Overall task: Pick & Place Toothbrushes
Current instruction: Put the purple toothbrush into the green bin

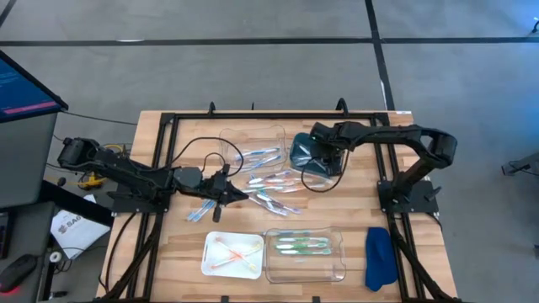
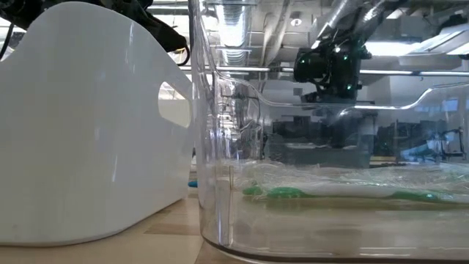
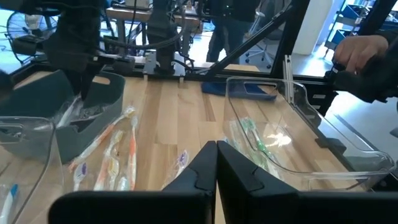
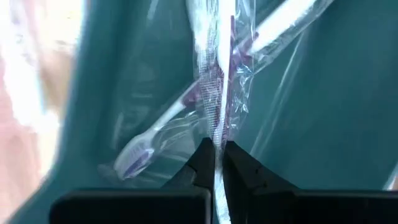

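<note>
Over the teal bin (image 1: 301,150) at the table's far side, the right gripper (image 4: 216,163) is clamped on a wrapped toothbrush (image 4: 214,81), close to the bin's walls. Mid-table, the left gripper (image 1: 229,190) hangs closed and empty beside loose toothbrushes (image 1: 274,192), with bare wood (image 1: 185,244) before the near trays (image 1: 305,268).

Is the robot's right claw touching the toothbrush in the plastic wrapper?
Touching. In the right wrist view the right claw is pinched shut on the clear wrapper of a purple toothbrush over the teal bin.
</note>
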Robot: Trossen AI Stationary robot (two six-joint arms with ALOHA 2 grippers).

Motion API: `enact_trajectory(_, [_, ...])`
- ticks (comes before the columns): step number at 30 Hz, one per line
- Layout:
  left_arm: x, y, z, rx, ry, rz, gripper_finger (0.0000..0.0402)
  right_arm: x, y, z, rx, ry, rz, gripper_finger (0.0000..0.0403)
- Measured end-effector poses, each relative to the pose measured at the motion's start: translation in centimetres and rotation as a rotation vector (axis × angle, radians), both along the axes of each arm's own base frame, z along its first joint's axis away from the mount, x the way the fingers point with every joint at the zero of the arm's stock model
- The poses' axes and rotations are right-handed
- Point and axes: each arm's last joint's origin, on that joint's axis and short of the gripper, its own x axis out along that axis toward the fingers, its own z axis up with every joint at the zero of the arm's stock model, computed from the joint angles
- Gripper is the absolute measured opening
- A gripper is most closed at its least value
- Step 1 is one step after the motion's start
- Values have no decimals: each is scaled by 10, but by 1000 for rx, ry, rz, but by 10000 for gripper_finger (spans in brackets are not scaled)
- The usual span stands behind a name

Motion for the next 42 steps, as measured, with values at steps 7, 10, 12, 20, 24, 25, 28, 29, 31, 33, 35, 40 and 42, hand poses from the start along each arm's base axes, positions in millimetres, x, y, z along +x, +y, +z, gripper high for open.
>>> enact_trajectory(7, [0, 0, 0, 0, 1, 0, 1, 2, -7, -18, 30, 65, -5, 7])
enact_trajectory(10, [0, 0, 0, 0, 2, 0, 1, 4, -8, -25, 40, 84, -9, 14])
enact_trajectory(12, [0, 0, 0, 0, 3, 0, 1, 5, -7, -28, 45, 90, -23, 20])
enact_trajectory(20, [0, 0, 0, 0, 3, -1, 1, 5, -7, -31, 59, 95, -71, 58])
enact_trajectory(24, [0, 0, 0, 0, 3, -1, 1, 5, -6, -31, 59, 93, -78, 74])
enact_trajectory(25, [0, 0, 0, 0, 3, -1, 1, 5, -5, -31, 59, 93, -76, 78])
enact_trajectory(28, [0, 0, 0, 0, 3, -1, 1, 7, -3, -31, 59, 92, -72, 98])
enact_trajectory(29, [0, 0, 0, 0, 3, -1, 1, 7, -2, -31, 58, 92, -74, 106])
enact_trajectory(31, [0, 0, 0, 0, 3, -1, 1, 8, 0, -31, 58, 91, -71, 125])
enact_trajectory(33, [0, 0, 0, 0, 3, -1, 1, 9, 2, -31, 58, 92, -65, 147])
enact_trajectory(35, [0, 0, 0, 0, 3, -2, 1, 9, 3, -31, 58, 95, -65, 169])
enact_trajectory(40, [0, 0, 0, 0, 3, -2, 1, 7, 4, -26, 58, 123, -81, 214])
enact_trajectory(42, [0, 0, 0, 0, 3, -2, 1, 6, 5, -22, 67, 147, -80, 226])
